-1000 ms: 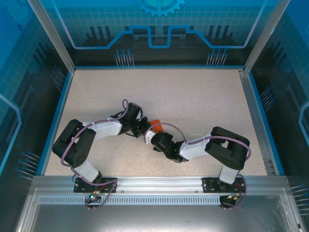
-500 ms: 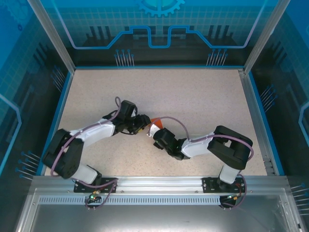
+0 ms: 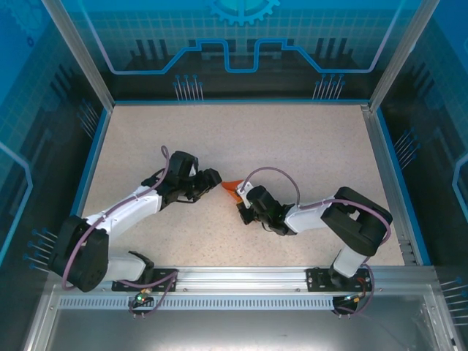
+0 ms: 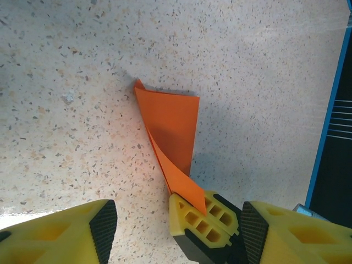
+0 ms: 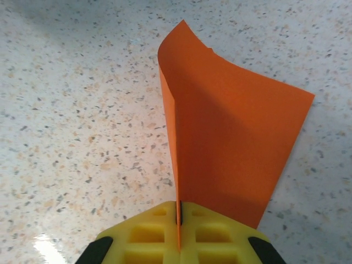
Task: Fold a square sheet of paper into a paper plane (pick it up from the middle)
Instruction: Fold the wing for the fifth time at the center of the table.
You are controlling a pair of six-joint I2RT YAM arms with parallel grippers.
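Observation:
The square sheet of paper [image 3: 229, 185] is bright orange and folded into a narrow creased shape with a pointed end. My right gripper [image 5: 179, 220] is shut on its folded edge, and the sheet [image 5: 231, 148] stands on edge above the table. One flap bows out to the right. In the left wrist view the sheet [image 4: 170, 124] runs from the right gripper's yellow fingers [image 4: 206, 220] up to its point. My left gripper [image 4: 179, 231] is open with nothing between its pads. It sits just left of the sheet in the top view [image 3: 212, 178].
The speckled beige table [image 3: 292, 146] has a blue rim [image 3: 88, 168] and metal posts at its corners. Both arms reach to the table's middle. Their purple cables loop above the wrists. Free surface lies behind and to both sides.
My left gripper has opened, let go of the sheet and drawn back to the left. My right gripper has closed on the sheet and holds it alone.

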